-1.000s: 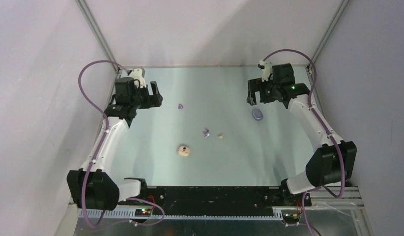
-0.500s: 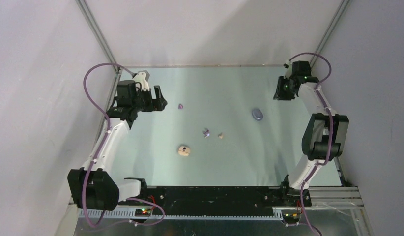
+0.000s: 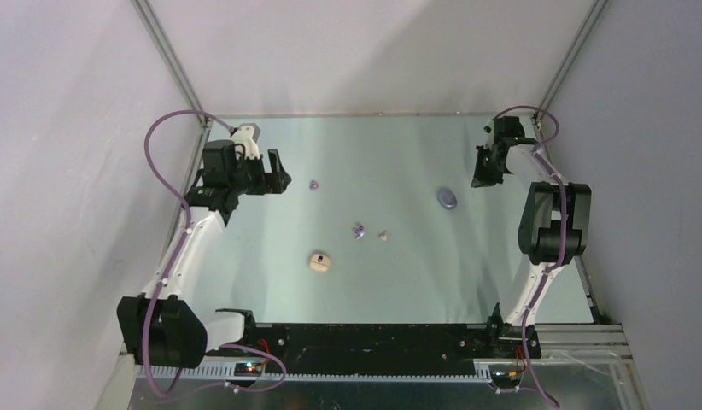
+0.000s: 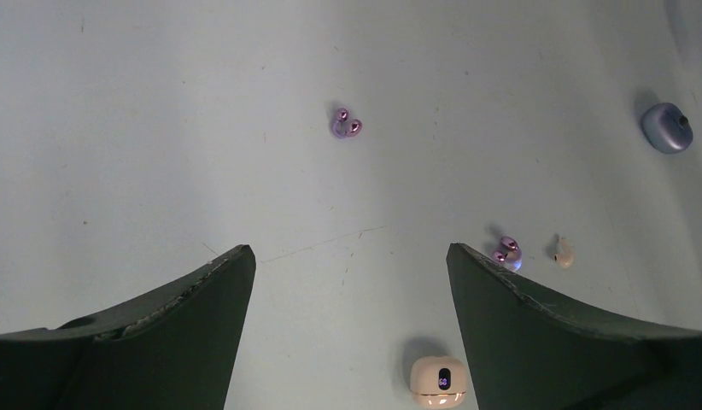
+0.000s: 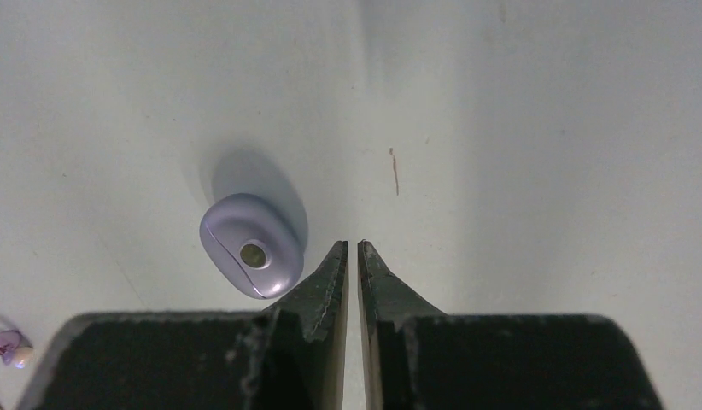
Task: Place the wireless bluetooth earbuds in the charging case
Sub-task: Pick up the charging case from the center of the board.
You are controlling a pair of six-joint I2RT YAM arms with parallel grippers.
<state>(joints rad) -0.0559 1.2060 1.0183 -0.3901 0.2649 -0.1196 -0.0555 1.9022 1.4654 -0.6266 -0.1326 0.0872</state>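
Observation:
Two purple earbuds lie on the pale table, one at the far left (image 3: pixel 313 184) (image 4: pixel 346 124) and one in the middle (image 3: pixel 359 231) (image 4: pixel 506 252). Just right of the middle one lies a cream earbud (image 3: pixel 383 236) (image 4: pixel 564 251). A closed cream case (image 3: pixel 320 262) (image 4: pixel 438 380) sits nearer the arms. A closed purple case (image 3: pixel 447 198) (image 5: pixel 252 246) rests to the right. My left gripper (image 3: pixel 279 171) (image 4: pixel 348 250) hangs open and empty, left of the far earbud. My right gripper (image 3: pixel 480 177) (image 5: pixel 352 243) is shut on nothing, just right of the purple case.
Grey walls with metal corner posts (image 3: pixel 172 64) close in the table at the back and sides. The right arm is folded up near the far right corner (image 3: pixel 552 213). A black rail (image 3: pixel 365 337) runs along the near edge.
The right arm has moved down and to the right and folded up, and its jaws have closed. The left arm has barely shifted.

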